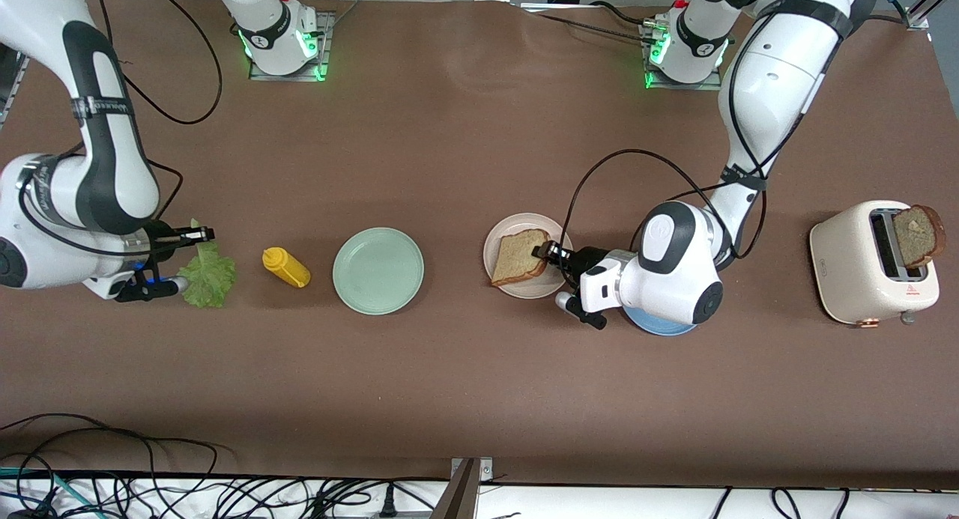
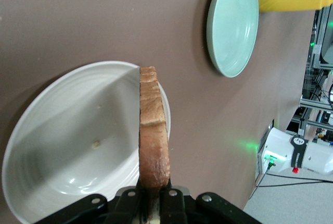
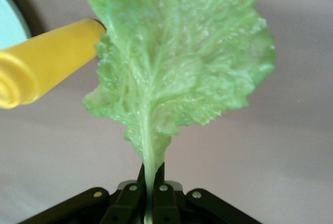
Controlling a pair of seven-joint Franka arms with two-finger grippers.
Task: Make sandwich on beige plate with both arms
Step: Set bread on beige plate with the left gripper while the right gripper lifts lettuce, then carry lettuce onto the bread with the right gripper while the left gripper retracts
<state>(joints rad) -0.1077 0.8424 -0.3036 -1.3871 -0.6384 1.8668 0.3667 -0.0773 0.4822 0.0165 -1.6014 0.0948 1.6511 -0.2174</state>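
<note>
Cables: a tangle of black leads along the counter (image 1: 479,399) edge nearest the front camera, cut off by the frame
Blue plate (image 1: 659,326): nearly all hidden under the left arm's wrist; only a sliver of rim shows
Left gripper (image 1: 545,251): over the beige plate (image 1: 517,290), fingers clamped on one edge of a bread slice (image 1: 518,257); the left wrist view shows the slice (image 2: 152,130) edge-on, standing up from the closed fingers, with the plate (image 2: 57,146) under it; whether the slice's lower corner touches the plate cannot be told
Beige plate: mid-counter, between the mint green plate (image 1: 378,270) and the blue plate; a small crumb on its face in the left wrist view
Mustard bottle (image 1: 286,267): yellow, lying on its side between the lettuce and the mint green plate; no label readable
Right gripper (image 1: 201,236): at the right arm's end of the counter, pinched shut on the stem of a lettuce leaf (image 1: 207,273); in the right wrist view the leaf (image 3: 177,62) spreads out from the fingers, partly covering the bottle's base
Toaster (image 1: 873,268): cream, at the left arm's end; a second bread slice (image 1: 920,236) sticks up from a slot; a small red mark on its side, too small to read
Arm bases: green lights glowing at both; lettering on the arms too small to read
</note>
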